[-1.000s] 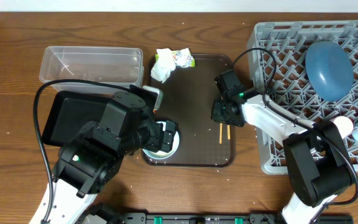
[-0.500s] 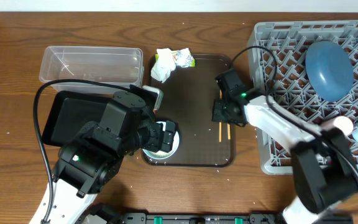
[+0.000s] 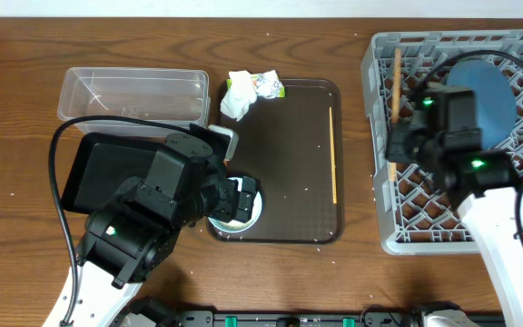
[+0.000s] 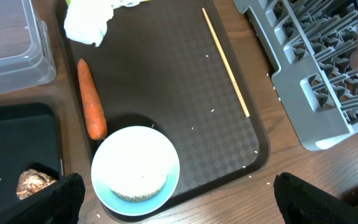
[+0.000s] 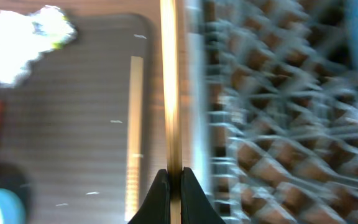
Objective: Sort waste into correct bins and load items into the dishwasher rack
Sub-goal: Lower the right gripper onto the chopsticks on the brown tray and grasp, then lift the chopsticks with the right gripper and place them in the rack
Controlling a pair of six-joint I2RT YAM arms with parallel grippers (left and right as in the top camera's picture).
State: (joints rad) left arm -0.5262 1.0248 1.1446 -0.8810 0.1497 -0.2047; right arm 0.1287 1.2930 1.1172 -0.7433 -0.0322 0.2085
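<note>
The right claw (image 5: pixel 173 179) is clamped on a chopstick (image 5: pixel 171 81), its two dark fingers (image 5: pixel 159 198) pressed against the stick's lower end. The wrist view is blurred, so the exact contact is hard to judge. From overhead, the chopstick runs lengthwise above the left edge of the dishwasher rack (image 3: pixel 425 238), where the dark-blue plate (image 3: pixel 488 86) leans among the pegs. A second chopstick (image 3: pixel 333 154) lies flat on the brown serving tray (image 3: pixel 289 109), near its right side. The left claw (image 4: pixel 179 186) hangs over the tray's near-left corner with its fingers spread wide apart and holding nothing. Directly beneath it sits the bowl (image 4: pixel 135 171), which has rice in it. The carrot (image 4: pixel 92 106) lies just beside the bowl, and the tissue (image 4: pixel 89 22) and foil wrapper (image 3: pixel 268 84) are at the tray's far edge. A brown lump (image 4: pixel 35 183) rests in the black tray (image 4: pixel 17 137), which sits beside the clear tub (image 3: pixel 134 91).
</note>
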